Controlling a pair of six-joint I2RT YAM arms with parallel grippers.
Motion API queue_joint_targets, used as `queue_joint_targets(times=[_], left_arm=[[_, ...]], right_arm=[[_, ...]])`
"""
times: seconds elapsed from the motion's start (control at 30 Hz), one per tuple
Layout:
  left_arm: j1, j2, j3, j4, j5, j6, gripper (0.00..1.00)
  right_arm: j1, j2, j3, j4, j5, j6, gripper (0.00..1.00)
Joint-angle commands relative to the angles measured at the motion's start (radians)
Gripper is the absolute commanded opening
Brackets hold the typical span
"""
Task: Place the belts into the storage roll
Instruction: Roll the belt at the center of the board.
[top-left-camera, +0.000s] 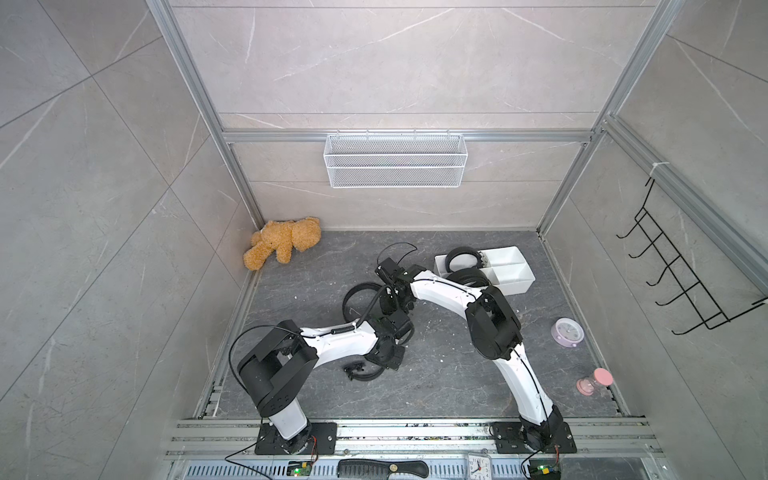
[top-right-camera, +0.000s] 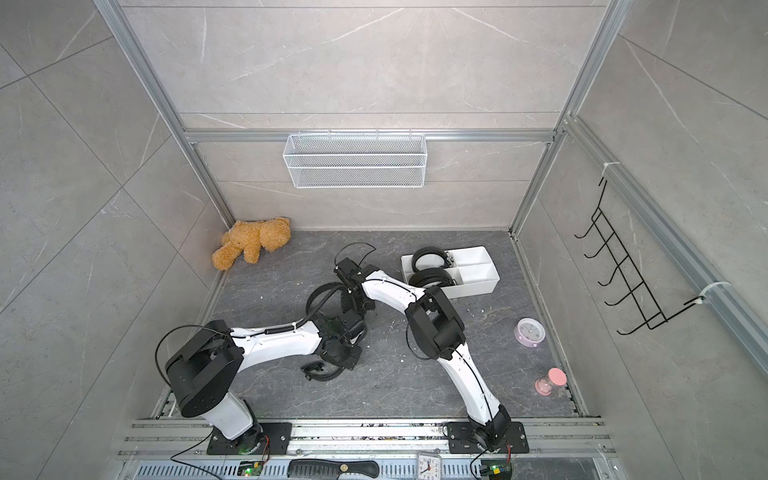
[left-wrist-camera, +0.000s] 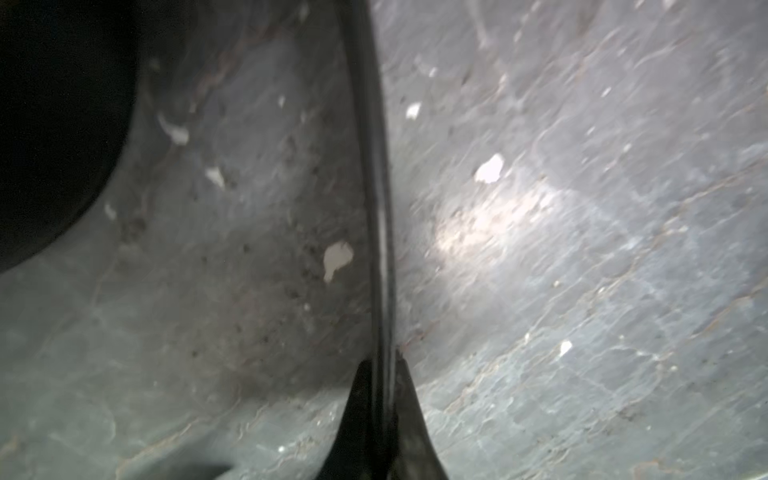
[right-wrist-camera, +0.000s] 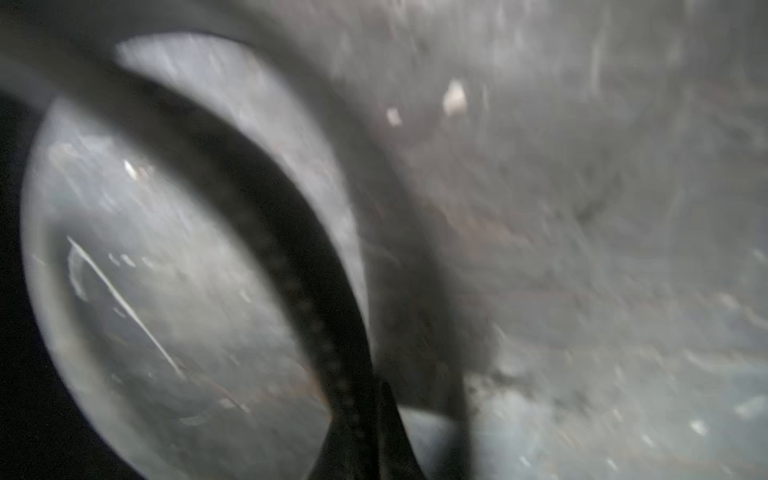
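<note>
Both my left jaws and my right jaws are pressed together on the third belt (top-left-camera: 350, 294), the last one loose on the worktop (top-left-camera: 436, 374). In the left wrist view the strap (left-wrist-camera: 376, 166) runs edge-on out from between my fingertips. In the blurred right wrist view it curves away in a wide loop with a row of holes showing (right-wrist-camera: 291, 257). Its buckle end (top-left-camera: 353, 368) lies on the worktop near my left wrist. The storage roll (top-left-camera: 515, 286) sits beyond my right arm, with one coiled belt (top-left-camera: 463, 249) in one compartment and another (top-left-camera: 473, 274) in the one beside it. The other two compartments look free. As I judge it, the loop is far too wide for a compartment, so the work now is winding it tighter. I would feed strap from one pinch towards the other and raise the buckle clear so it cannot snag. My wrists are crowded close, so I should move them slowly. Only a snug coil should go over the walls, lowered flat into a free compartment, one pinch released at a time.
</note>
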Motion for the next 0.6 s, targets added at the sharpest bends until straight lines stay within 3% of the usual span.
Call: queue_joint_targets(times=[0.0, 0.23, 0.4, 0.57], left_arm=[[0.014, -0.071, -0.062, -0.114, -0.044, -0.051, 0.0], [0.072, -0.218, -0.137, -0.156, -0.027, -0.058, 0.0], [0.093, -0.213, -0.099, -0.217, -0.066, -0.026, 0.0], [0.199, -0.211, -0.065, -0.268, -0.086, 0.009, 0.0]], right_arm=[[0.0, -0.062, -0.136, -0.075, 0.042, -0.062, 0.07], [-0.021, -0.24, -0.413, -0.065, 0.128, -0.104, 0.02], [-0.049, -0.341, -0.572, -0.065, 0.178, -0.11, 0.02], [-0.06, -0.433, -0.69, -0.066, 0.178, -0.098, 0.02]])
